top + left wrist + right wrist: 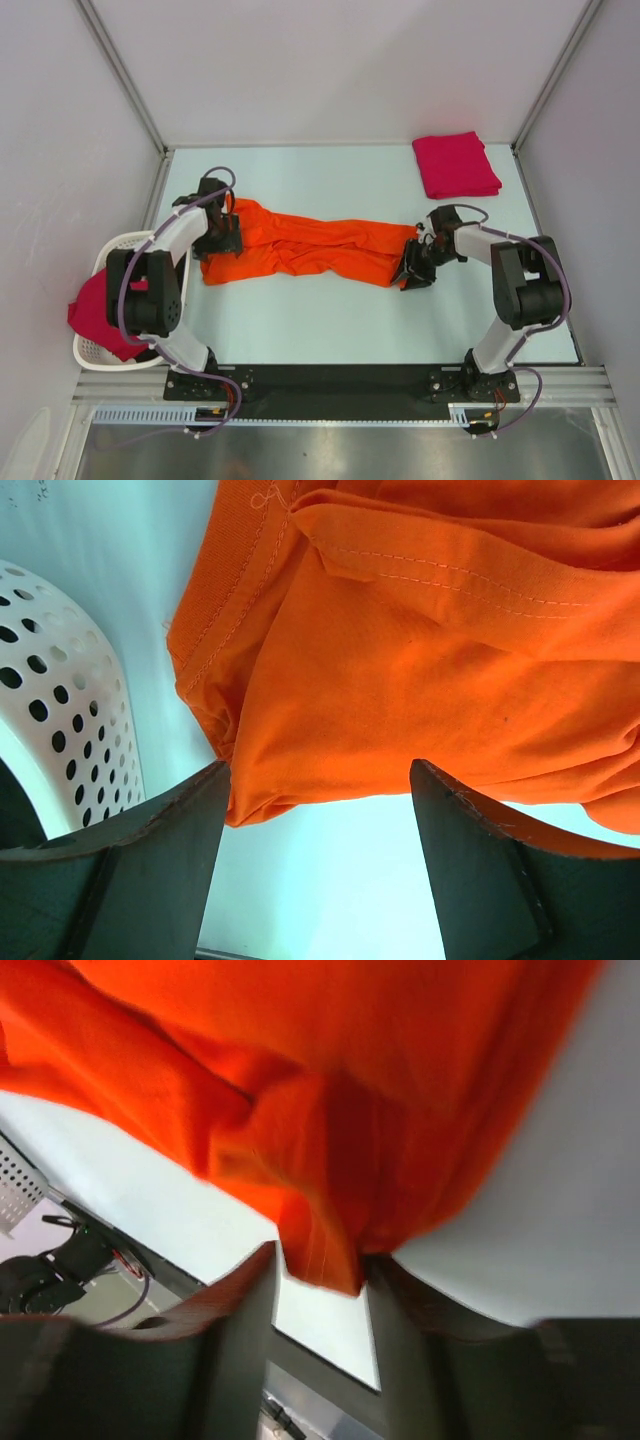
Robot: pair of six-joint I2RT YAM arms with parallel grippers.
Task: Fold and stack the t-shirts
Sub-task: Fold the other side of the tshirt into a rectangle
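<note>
The orange t-shirt point(300, 250) lies stretched out in a long crumpled band across the middle of the table. My left gripper point(222, 238) is at its left end, open and empty; in the left wrist view point(320, 770) the shirt's hemmed edge point(400, 660) lies just beyond the fingertips, brushing the left finger. My right gripper point(412, 268) is at the shirt's right end, closing on a bunched corner of it point(330, 1110) that fills the gap between the fingertips point(320, 1255). A folded crimson-pink t-shirt point(455, 165) lies at the back right. Another crimson-pink shirt point(95, 315) hangs out of the basket.
The white perforated basket point(115, 245) stands off the table's left edge, close to my left arm; its wall shows in the left wrist view point(60, 680). Grey walls and metal posts enclose the table on three sides.
</note>
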